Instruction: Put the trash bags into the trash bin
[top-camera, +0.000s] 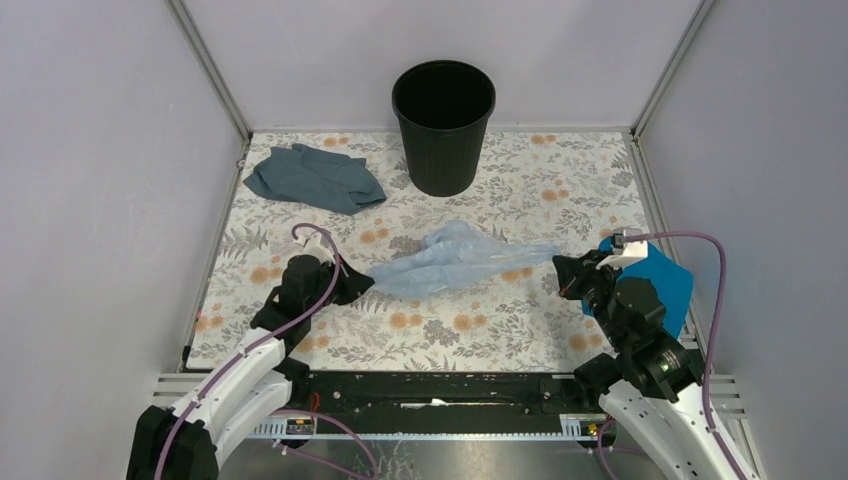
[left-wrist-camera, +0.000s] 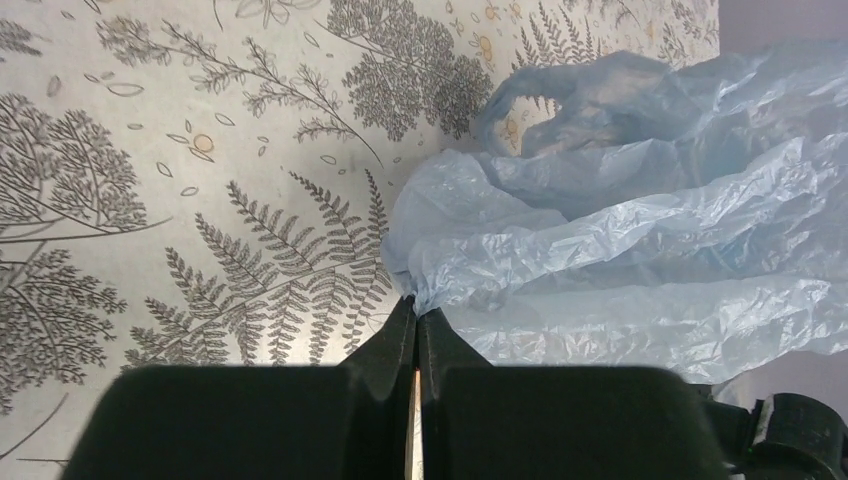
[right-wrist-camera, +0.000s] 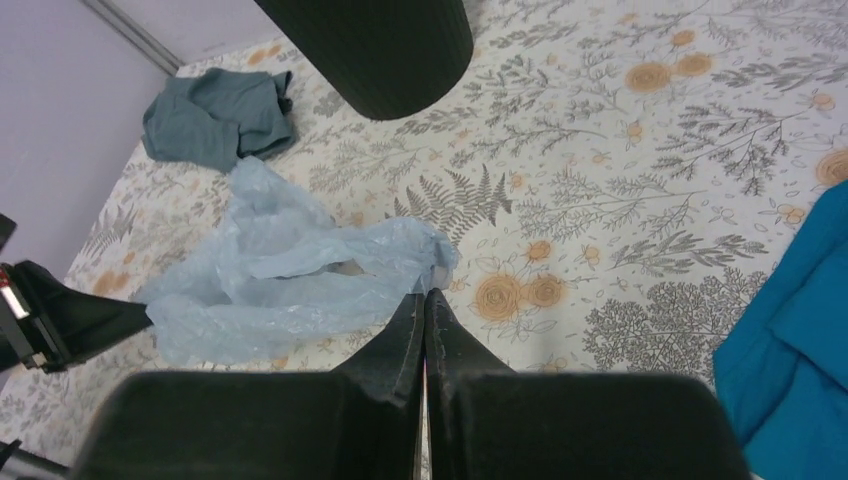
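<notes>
**Pinching the bag by its left end: mind the thin film**

Your left gripper (top-camera: 355, 285) is closed on the bunched left end of the trash bag (top-camera: 455, 258), which is held up off the desk, crumpled and stretched out between your two grippers, well short of the trash bin (top-camera: 443, 130) at the back. Your right gripper (top-camera: 560, 275) is closed too, with its tips at the bag's right end.

The pinch takes only a small bite, so a quick lift could pull the slick plastic free. The bag is wider than the bin's mouth, so a loose side may drape over the rim or tip the light bin.
</notes>
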